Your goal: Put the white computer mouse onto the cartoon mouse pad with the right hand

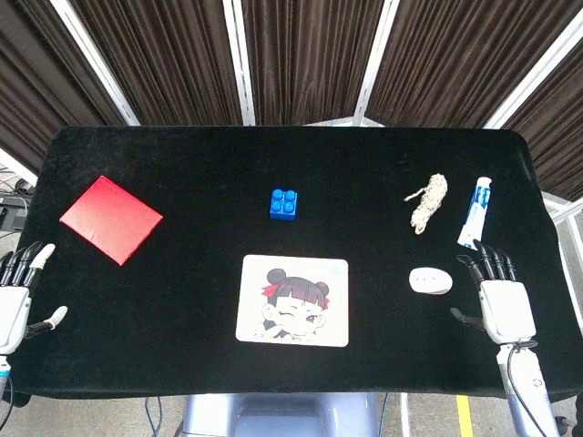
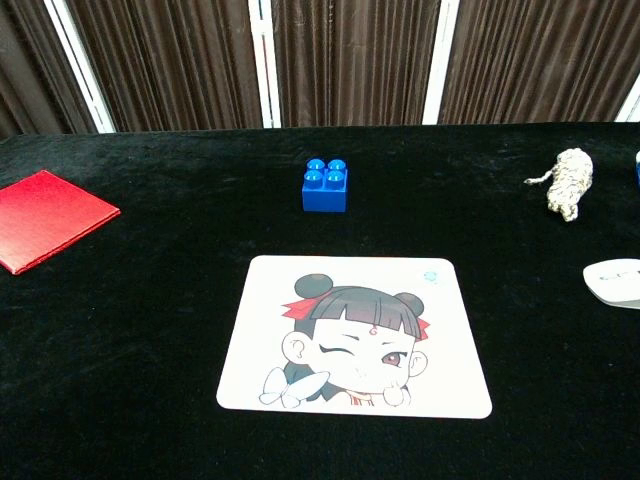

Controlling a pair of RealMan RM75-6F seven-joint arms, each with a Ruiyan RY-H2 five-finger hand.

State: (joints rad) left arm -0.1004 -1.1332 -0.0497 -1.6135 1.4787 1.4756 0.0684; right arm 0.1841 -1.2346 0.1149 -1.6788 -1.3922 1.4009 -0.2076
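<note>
Here, mouse [image 1: 430, 280] at 3 o'clock of pad [image 1: 293, 300], right hand [image 1: 499, 300] beside it, fingers [image 1: 492, 261] spread, left hand [image 1: 18, 296] likewise empty.

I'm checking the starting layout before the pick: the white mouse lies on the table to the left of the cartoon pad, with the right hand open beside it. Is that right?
Not quite. The white mouse lies to the right of the cartoon pad, not the left, as the head view shows. The rest holds: it is on the table, with the right hand open beside it.
</note>
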